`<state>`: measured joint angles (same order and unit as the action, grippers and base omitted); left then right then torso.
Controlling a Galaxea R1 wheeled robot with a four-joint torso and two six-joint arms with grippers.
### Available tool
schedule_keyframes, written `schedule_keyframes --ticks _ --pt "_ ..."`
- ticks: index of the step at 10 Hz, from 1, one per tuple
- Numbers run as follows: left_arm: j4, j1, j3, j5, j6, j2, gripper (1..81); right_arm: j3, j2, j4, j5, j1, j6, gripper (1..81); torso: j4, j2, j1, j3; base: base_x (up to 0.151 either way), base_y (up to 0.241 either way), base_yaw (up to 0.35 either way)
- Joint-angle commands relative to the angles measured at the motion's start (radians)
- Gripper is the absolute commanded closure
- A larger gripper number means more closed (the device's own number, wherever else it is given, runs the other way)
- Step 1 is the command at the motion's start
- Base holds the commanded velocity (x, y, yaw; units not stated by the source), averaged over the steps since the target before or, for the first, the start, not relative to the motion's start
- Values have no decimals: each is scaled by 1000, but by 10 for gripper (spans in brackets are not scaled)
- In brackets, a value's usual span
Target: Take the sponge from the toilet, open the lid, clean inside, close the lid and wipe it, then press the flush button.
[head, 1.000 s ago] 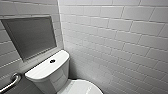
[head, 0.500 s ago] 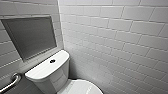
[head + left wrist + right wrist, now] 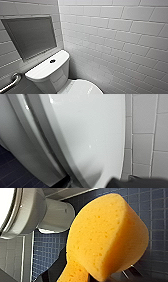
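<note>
1. The sponge (image 3: 105,238) is in the right tool (image 3: 90,274), which is closed on its narrow waist. The orange pad bulges toward the wrist camera above the dark blue tiled floor (image 3: 155,213), near the toilet (image 3: 30,213).
2. The lid (image 3: 87,131) looks to be down on the bowl. In the left wrist view its glossy top sits very near the camera, with the dark seam (image 3: 50,144) running under its rim. We judge opening the lid to be the step in hand, with the left arm nearest to it. We cannot tell how the left tool stands.
3. To do it well, we should catch the lid from under its rim at that seam. The plastic is slick, so a push on the top face would likely slide off.
4. We should lift in an arc about the hinge and ease off before the lid meets the tank (image 3: 47,71), staying clear of the flush button (image 3: 52,61).
5. The right tool should hold the sponge firmly and well aside, so it brushes nothing.
6. The grab bar (image 3: 11,81) on our left and the tiled wall (image 3: 112,37) on our right leave little room, so we should move slowly.
</note>
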<state>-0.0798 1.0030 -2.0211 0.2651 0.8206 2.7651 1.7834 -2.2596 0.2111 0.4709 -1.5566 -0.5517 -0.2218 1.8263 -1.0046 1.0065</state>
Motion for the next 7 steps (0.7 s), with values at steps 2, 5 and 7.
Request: schedule_keyframes --ticks 2,5,7 --pt "-15 -166 48 55 19 -5 10 -10 55 14 -29 34 -7 811 0 0 0 0 0 0 0" --pt "-17 -194 82 85 60 -30 10 -12 55 14 -29 40 -14 811 0 0 0 0 0 0 0" --pt "-17 -211 103 117 80 -44 10 -13 58 16 -29 40 -16 811 0 0 0 0 0 0 0"
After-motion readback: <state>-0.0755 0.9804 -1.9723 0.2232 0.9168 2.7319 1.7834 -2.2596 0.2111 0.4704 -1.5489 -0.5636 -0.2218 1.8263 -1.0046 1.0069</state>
